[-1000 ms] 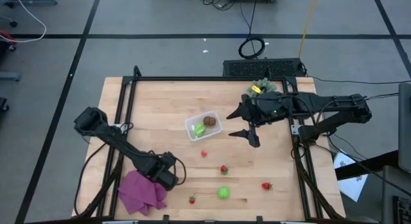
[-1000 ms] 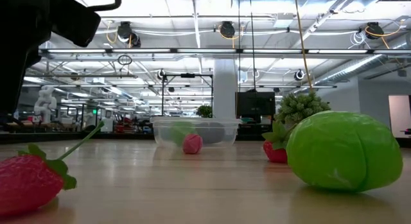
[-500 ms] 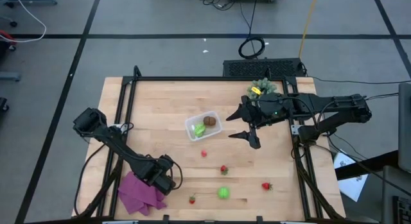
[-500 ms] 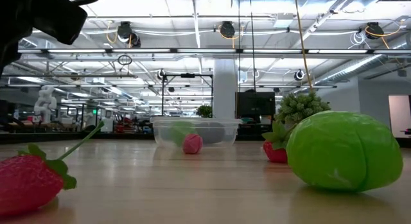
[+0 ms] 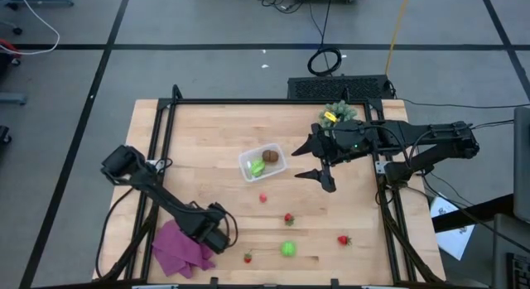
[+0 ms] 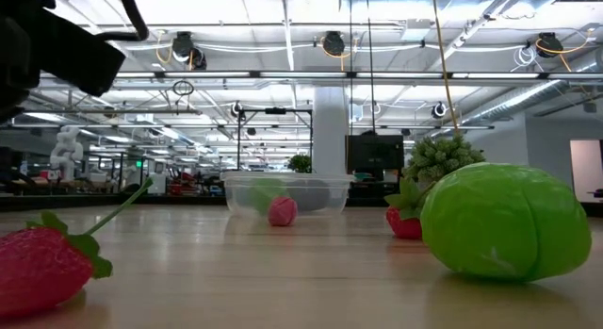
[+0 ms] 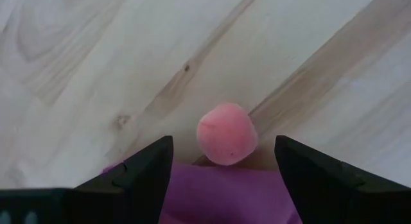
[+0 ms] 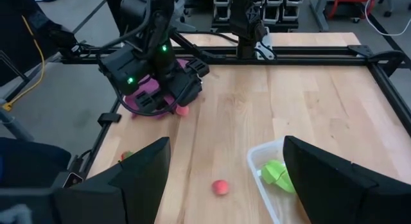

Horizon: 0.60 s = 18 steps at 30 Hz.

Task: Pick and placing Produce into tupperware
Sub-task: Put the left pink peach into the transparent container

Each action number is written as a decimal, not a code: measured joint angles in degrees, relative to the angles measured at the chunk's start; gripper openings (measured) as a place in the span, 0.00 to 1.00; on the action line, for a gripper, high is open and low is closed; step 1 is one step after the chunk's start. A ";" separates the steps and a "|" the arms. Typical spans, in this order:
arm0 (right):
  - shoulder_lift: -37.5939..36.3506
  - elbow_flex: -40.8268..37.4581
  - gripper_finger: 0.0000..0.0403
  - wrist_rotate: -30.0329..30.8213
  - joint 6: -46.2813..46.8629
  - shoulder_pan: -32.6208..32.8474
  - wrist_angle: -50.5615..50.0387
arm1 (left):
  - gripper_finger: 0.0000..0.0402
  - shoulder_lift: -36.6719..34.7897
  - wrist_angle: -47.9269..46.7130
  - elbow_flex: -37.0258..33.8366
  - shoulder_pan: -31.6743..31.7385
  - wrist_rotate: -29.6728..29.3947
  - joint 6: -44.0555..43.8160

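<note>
Where fingers gape, pink piece between.

The tupperware, a small clear rectangular container with rounded corners, sits upright and open near the middle of the table, turned slightly askew. Inside it lie a brown oval toward its far right corner and a bright green piece toward its near left. Outside, a tiny pink-red ball lies just near of the container. Farther toward the near edge rest a strawberry, a second bright green piece, another strawberry to its right and a stemmed strawberry to its left. A pale pink ball rests on bare wood, touching the edge of a purple cloth.
</note>
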 joint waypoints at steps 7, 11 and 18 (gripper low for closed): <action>0.00 0.00 0.73 0.01 0.21 0.00 -0.02 | 0.68 1.69 1.88 -0.05 0.26 0.00 0.95; 0.02 0.00 0.73 0.01 0.21 0.02 -0.02 | 0.68 1.54 3.25 -1.28 0.55 -0.03 0.96; 0.02 0.00 0.73 0.01 0.21 0.02 -0.02 | 0.68 1.56 3.08 -1.84 0.76 0.06 0.56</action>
